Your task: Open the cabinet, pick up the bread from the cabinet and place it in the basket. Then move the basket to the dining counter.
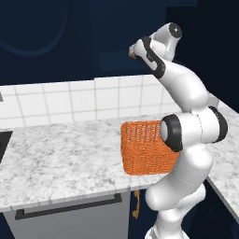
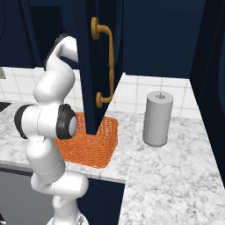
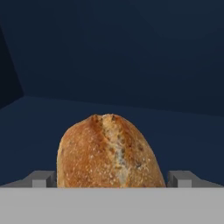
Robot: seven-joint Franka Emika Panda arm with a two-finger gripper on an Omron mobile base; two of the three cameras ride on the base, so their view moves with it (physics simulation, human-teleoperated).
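1. The navy cabinet (image 2: 90, 66) stands open, its door with the long brass handle (image 2: 107, 61) swung out over the counter
2. In the hand view the bread (image 3: 109, 151), a crusty brown loaf, sits on the cabinet's dark shelf, straddled by the gripper (image 3: 111, 178), whose two fingertips (image 3: 43, 178) stand spread wide, one either side of it
3. The orange woven basket (image 1: 144, 147) rests on the marbled counter (image 1: 60, 158) below the cabinet; nothing can be seen inside it
4. A grey paper towel roll (image 2: 157, 118) stands upright, apart from the basket
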